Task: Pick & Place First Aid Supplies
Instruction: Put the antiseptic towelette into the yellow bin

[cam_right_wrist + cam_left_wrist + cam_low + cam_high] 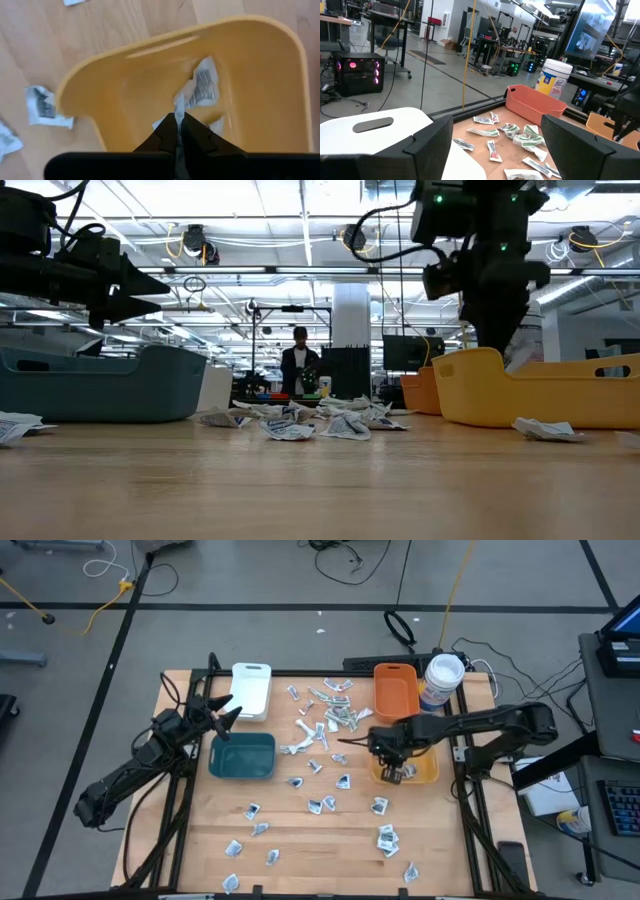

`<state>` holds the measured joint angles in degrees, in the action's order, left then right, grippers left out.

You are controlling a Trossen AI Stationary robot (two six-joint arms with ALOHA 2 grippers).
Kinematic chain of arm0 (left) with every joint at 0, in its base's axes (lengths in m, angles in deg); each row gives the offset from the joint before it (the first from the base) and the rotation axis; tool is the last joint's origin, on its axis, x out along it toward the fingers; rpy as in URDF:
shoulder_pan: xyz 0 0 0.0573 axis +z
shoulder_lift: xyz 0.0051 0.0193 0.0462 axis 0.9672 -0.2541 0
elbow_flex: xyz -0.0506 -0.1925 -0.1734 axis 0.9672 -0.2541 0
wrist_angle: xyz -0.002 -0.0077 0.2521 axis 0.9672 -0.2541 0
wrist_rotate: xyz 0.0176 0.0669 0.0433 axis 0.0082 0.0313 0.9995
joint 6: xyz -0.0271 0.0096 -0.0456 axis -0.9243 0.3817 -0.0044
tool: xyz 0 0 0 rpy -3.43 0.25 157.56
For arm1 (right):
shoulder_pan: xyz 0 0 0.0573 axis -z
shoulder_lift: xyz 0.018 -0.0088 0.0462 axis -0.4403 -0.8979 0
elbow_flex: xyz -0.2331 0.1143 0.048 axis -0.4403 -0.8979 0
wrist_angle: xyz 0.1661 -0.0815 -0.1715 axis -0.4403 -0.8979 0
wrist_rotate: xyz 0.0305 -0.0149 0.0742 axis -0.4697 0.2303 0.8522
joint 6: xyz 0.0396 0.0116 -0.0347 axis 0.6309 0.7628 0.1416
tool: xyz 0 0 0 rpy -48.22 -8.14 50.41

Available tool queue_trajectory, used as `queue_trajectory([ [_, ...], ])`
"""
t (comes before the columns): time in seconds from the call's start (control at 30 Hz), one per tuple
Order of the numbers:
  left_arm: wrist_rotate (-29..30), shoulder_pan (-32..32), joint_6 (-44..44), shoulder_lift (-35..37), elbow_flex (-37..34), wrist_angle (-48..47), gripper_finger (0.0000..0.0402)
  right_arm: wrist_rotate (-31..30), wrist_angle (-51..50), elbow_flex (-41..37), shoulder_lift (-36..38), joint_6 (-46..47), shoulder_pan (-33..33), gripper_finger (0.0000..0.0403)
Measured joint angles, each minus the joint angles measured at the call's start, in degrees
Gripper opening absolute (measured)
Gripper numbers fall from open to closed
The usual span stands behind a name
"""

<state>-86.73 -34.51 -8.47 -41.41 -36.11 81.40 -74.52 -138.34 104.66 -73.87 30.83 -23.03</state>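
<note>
Surface: light wooden table point(300, 830), dark-framed at the edges.
White bin point(251, 690): far side, left of centre.
Teal bin point(243, 756): just in front of the white bin.
Orange bin point(396, 692): far side, right of centre.
Yellow bin point(428, 769): in front of the orange bin, near the right edge.
White-lidded tub point(441, 680): far right corner, beside the orange bin.
First aid packets point(330, 710): clustered between the bins; others scattered singly across the near half.

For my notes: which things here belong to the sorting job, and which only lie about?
Job: scattered packets; packet pinched in right tool; yellow bin; teal bin; orange bin; white bin.
Lying about: white-lidded tub; floor cables.
</note>
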Motion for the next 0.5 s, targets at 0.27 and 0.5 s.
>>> queue_trajectory([
  [0.27, 0.0, 0.0, 0.0, 0.0, 0.0, 0.0, 0.0306, 0.0, 2.5, -0.2, -4.2, -3.4, 0.5, 0.0006],
  [0.5, 0.0, 0.0, 0.0, 0.0, 0.0, 0.0, 0.0306, -0.1, 2.9, -0.2, -4.8, -2.3, 0.7, 0.0033],
])
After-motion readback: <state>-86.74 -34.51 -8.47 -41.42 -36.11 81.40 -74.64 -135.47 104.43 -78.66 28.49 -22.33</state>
